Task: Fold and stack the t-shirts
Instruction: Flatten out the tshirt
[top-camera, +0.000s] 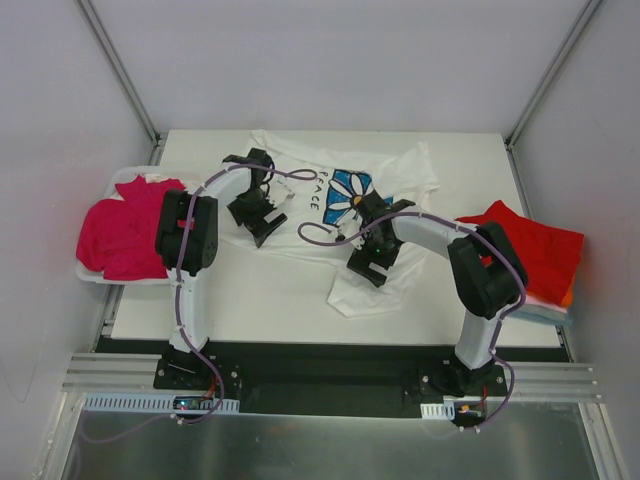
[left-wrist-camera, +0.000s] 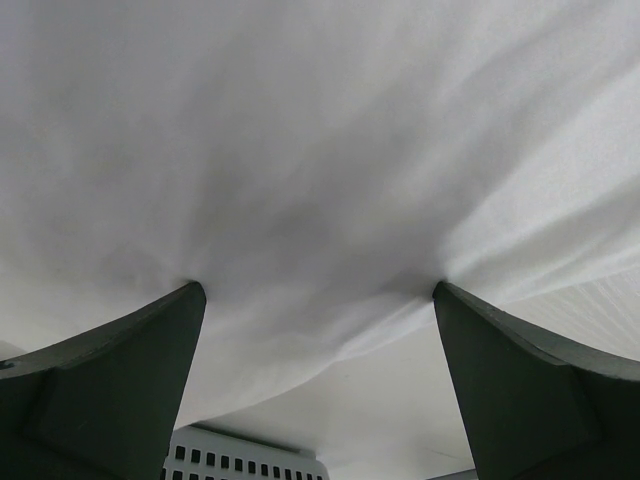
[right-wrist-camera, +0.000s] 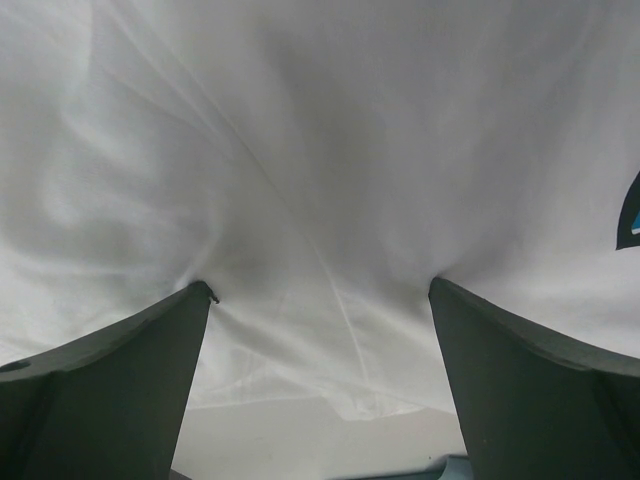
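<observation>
Only the top view shows the magenta t-shirt (top-camera: 120, 235) at left and the red t-shirt (top-camera: 535, 245) at right, while the wrist views show the left gripper (left-wrist-camera: 318, 290) and right gripper (right-wrist-camera: 320, 285) wide open, tips touching the white t-shirt (left-wrist-camera: 320, 150).

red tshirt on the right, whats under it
Under the red t-shirt, an orange edge and a pale light-blue layer peek out at its near right corner. The red cloth hides the rest, so how many shirts lie beneath cannot be told.

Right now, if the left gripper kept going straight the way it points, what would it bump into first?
The white t-shirt. The left gripper is open, and both fingertips seem to dent the cloth, so there looks to be no gap left. The table probably lies right beneath, though hidden there.
</observation>
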